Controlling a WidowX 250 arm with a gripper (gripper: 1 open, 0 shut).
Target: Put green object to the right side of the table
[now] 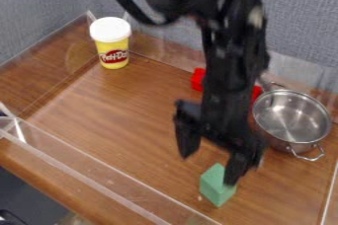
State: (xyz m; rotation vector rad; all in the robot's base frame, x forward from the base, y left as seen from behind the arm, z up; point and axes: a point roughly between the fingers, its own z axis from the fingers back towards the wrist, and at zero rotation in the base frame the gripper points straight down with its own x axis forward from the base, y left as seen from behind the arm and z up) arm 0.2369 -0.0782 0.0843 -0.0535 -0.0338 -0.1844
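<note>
The green object [215,185] is a small matte green block lying on the table [93,111] near its front right edge. My gripper [215,152] hangs just above it, pointing straight down, open, with nothing between its black fingers [191,136]. The block is free of the fingers and rests on the wood.
A yellow tub with a white lid [111,42] stands at the back left. A metal pot [294,120] sits at the right, close to my arm. A red object [200,77] shows partly behind the arm. Low clear plastic walls [79,167] edge the tabletop.
</note>
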